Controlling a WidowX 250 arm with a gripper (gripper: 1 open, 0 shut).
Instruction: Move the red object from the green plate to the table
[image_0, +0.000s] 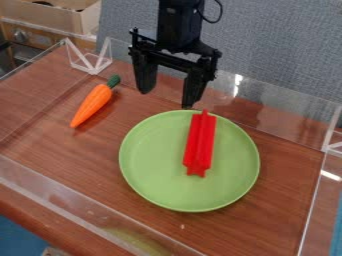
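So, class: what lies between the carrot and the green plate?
Nothing: in the camera view, only bare table separates the carrot from the green plate.

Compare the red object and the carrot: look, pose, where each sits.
The red object is a bright red straight bar with a lengthwise groove; the carrot is orange, tapered, green-topped. The bar lies on the green plate; the carrot lies on the table beside it. Both lie flat, elongated, ungripped.

Bright, even light; soft glare on the table (54, 150); slightly blurry.
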